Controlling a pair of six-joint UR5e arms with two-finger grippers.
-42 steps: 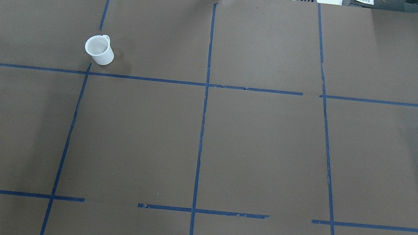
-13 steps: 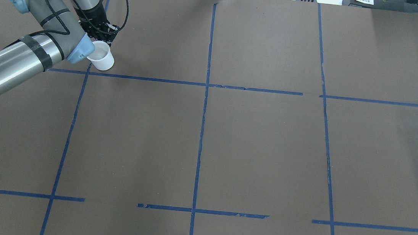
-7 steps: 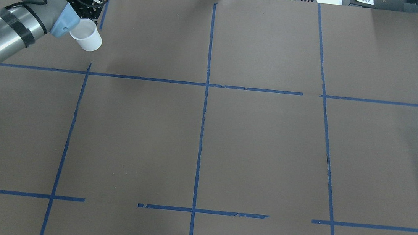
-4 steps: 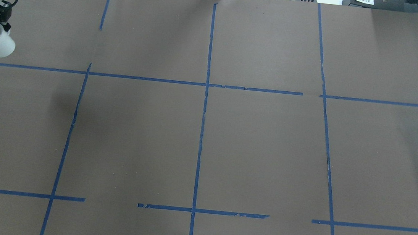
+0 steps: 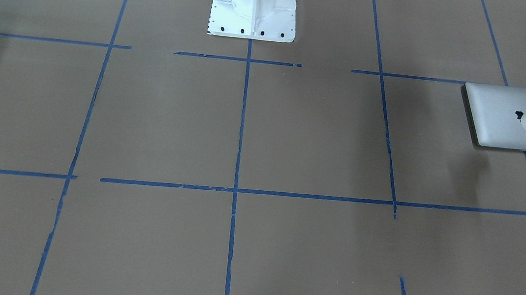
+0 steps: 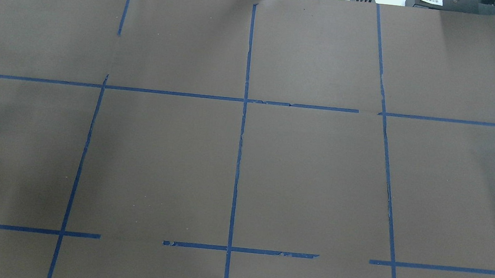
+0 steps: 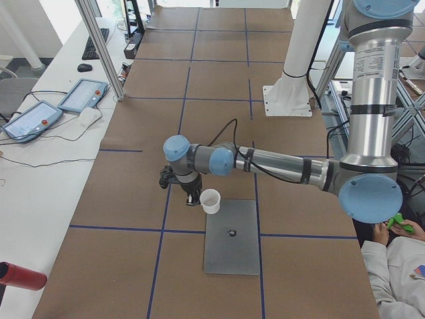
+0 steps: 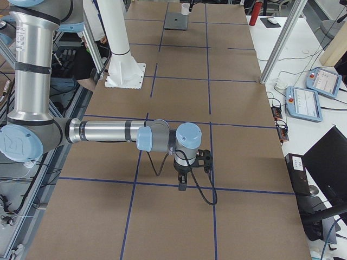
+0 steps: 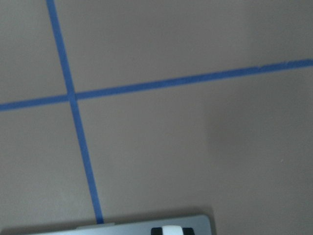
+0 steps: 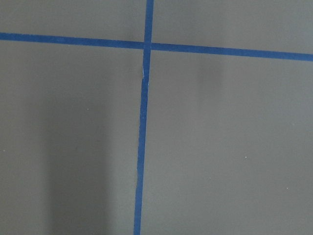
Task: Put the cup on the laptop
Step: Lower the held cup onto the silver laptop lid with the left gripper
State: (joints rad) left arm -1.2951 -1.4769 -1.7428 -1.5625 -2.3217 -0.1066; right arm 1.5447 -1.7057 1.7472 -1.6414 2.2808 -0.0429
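The table (image 6: 308, 172) is covered in brown paper crossed by blue tape lines (image 6: 239, 156). Well to the side of the left hand (image 7: 196, 199), past the table's edge, two tablets (image 7: 84, 95), a keyboard (image 7: 95, 44) and a mouse (image 7: 84, 67) lie on a white desk (image 7: 40, 166). A red bottle (image 7: 20, 276) lies apart from them.

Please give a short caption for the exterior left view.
Left gripper holds the white cup over the silver laptop.

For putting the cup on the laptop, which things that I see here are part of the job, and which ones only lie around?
Part of the job:
cup
laptop
left gripper, holding the cup

Only lying around, on the side desk:
two tablets
keyboard
mouse
red cylinder
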